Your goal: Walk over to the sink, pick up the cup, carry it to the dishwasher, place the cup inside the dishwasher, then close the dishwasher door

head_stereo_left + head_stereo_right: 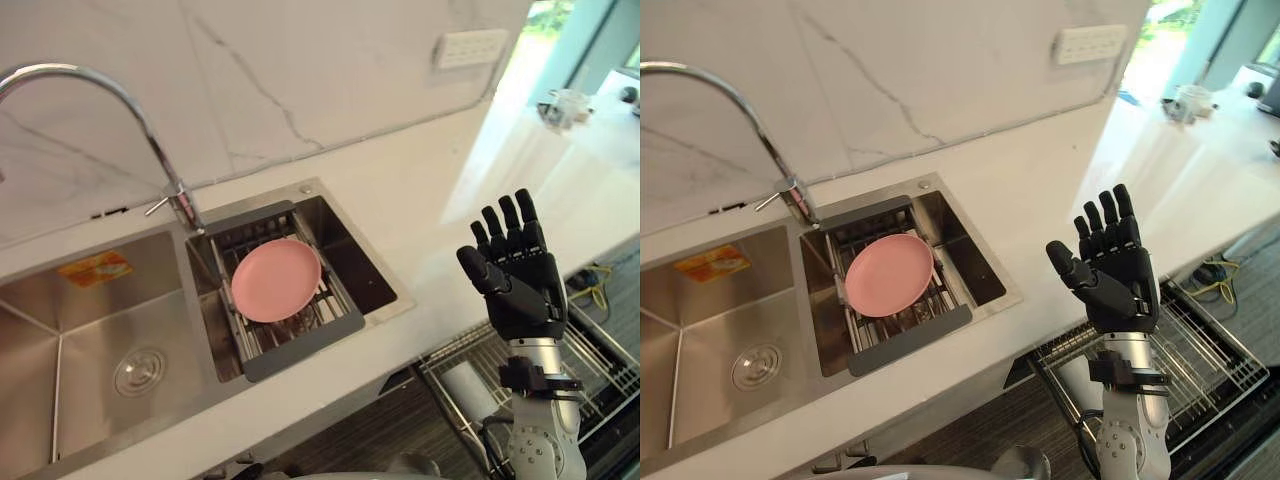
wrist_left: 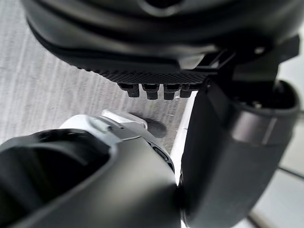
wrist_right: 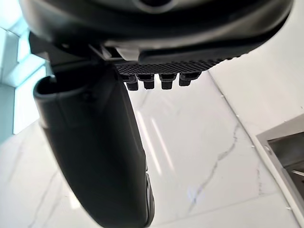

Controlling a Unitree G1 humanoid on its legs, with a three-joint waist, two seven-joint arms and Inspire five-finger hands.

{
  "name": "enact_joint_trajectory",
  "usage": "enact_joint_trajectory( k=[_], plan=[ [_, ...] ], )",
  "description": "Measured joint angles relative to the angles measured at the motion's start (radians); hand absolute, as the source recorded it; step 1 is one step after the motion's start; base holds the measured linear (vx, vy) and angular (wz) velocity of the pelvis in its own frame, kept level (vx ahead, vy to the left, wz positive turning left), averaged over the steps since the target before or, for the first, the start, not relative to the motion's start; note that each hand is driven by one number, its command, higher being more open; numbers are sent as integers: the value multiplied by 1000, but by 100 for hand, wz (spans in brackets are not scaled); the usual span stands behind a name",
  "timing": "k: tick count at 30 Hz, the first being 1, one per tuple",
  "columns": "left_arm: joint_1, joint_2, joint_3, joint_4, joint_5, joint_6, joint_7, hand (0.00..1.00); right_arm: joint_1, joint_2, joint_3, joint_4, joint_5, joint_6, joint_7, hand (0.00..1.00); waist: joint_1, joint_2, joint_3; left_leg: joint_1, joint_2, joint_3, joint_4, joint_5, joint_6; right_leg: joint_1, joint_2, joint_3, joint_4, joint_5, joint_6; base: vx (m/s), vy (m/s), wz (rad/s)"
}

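Observation:
My right hand (image 1: 520,285) is raised upright with its fingers straight and spread, open and holding nothing. It hovers past the counter's front edge, above the pulled-out dishwasher rack (image 1: 600,360). A white rounded object (image 1: 467,385), possibly the cup, lies in that rack just left of my right wrist. In the right wrist view the right hand (image 3: 156,38) faces the marble wall. My left hand (image 2: 152,52) hangs low over the grey floor, fingers straight and open, with nothing in it.
A pink plate (image 1: 276,280) rests on a dark drain rack (image 1: 300,350) across the small sink basin. The large steel basin (image 1: 60,330) lies to the left under a curved faucet (image 1: 100,80). The white counter (image 1: 420,200) runs right toward small items (image 1: 565,105).

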Motion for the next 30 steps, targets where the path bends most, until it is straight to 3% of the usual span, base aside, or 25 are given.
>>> enact_joint_trajectory(
  k=[1, 2, 4, 7, 11, 12, 18, 25, 30],
  plan=[
    [-1, 26, 0, -1, 32, 2, -2, 100, -3, 1, 9, -1, 2, 3, 3, 100, 1, -48, -7, 1, -22, -19, 8, -8, -16, -10, 1, 29, -85, 128, 16, 107, -207, 68],
    [-13, 26, 6, 7, 73, 0, 0, 100, -14, -15, 11, 16, 3, 10, 10, 100, 2, -44, -9, 6, -10, -33, 9, -9, -33, 2, 4, 13, -66, 110, 47, 118, -201, 57],
    [-15, 14, 9, -5, 113, -3, -3, 100, -26, -27, 22, 20, 3, 17, 23, 100, 6, -26, -14, 2, 28, -17, 8, -17, -52, 25, 41, -6, -109, 115, 36, 148, -205, 17],
    [-36, 1, 9, -4, 187, -14, -11, 100, -31, -50, 58, 37, 2, 18, 44, 100, 4, -24, -13, 5, 53, -19, 7, -23, -68, 44, 65, -23, -133, 117, 33, 78, -105, 4],
    [-43, -5, 8, -3, 264, -17, -11, 100, -23, -48, 102, 51, 1, 28, 66, 100, 0, -24, -12, 30, 40, -27, 6, -23, -69, 103, 48, -42, -173, 122, 40, 37, 15, 14],
    [-37, -22, 30, 0, 284, -32, -12, 100, 7, -46, 204, 85, -10, 82, 153, 100, 20, -18, -14, 74, 34, -62, -52, 8, -70, 187, 47, -91, -256, 155, 45, 7, 19, 11],
    [-31, -22, 30, 0, 284, -32, -12, 100, 7, -46, 204, 85, -10, 82, 150, 100, 22, -14, -15, 70, 31, -70, -50, 8, -70, 189, 43, -102, -256, 155, 45, 0, 0, 5],
    [-17, -23, -17, -51, 284, -39, -14, 100, 6, -47, 167, 58, -121, 80, -60, 100, 28, 6, -28, 27, 22, -59, -44, 8, -70, 152, 29, -110, -257, 157, 51, -4, 5, 0],
    [-18, -20, -88, -85, 313, -22, -13, 100, 1, -92, -16, -13, -360, 78, -259, 100, 28, 19, -44, 10, 24, 32, -44, 9, -69, 134, 31, -94, -302, 192, 59, 43, 12, -14]
  ],
)
